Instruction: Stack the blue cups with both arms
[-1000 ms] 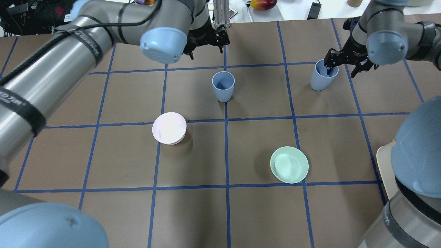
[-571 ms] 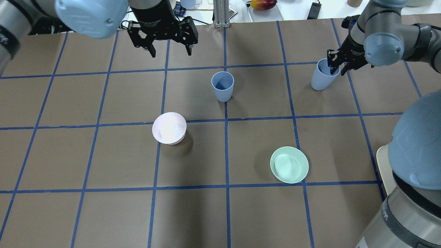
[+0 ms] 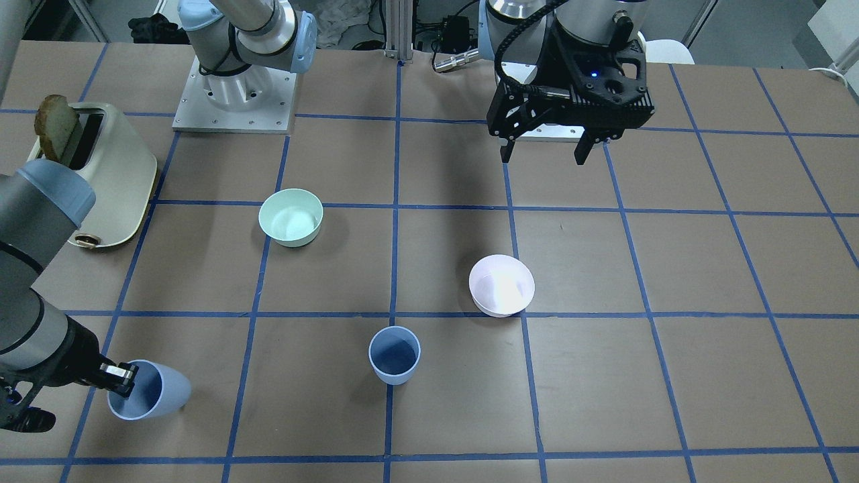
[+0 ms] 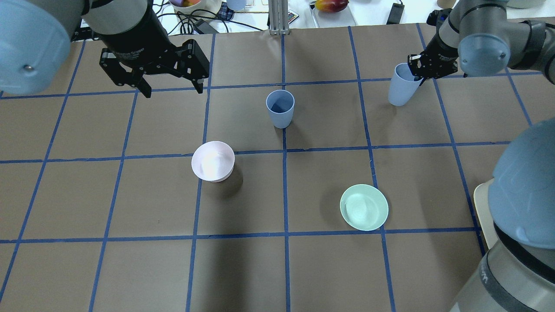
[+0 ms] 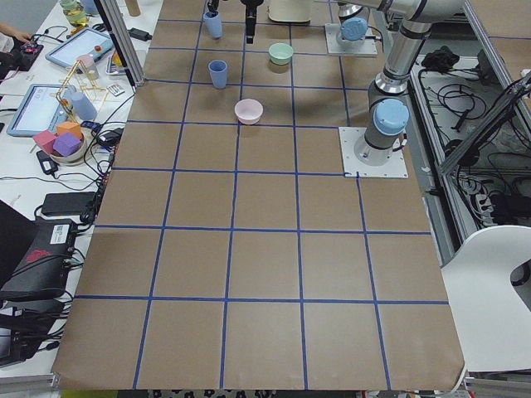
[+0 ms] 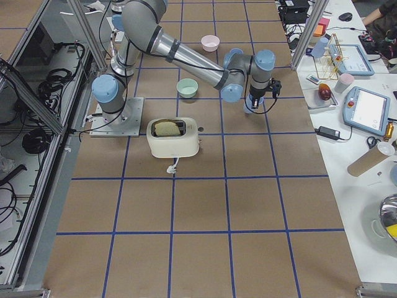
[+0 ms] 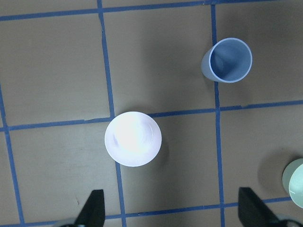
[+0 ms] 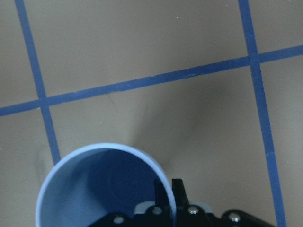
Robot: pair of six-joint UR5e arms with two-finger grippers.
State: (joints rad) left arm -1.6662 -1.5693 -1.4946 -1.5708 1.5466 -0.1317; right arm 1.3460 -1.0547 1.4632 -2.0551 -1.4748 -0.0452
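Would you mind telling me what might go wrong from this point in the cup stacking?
The right gripper pinches only the rim wall of the held cup, which looks tilted; it might slip or swing in transit. The free cup stands unsteadied, the open left gripper well away, so a tilted entry could catch its rim and tip it.

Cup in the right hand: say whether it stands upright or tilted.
Tilted. The front view shows the cup leaning, mouth turned toward the right hand, which pinches its rim.
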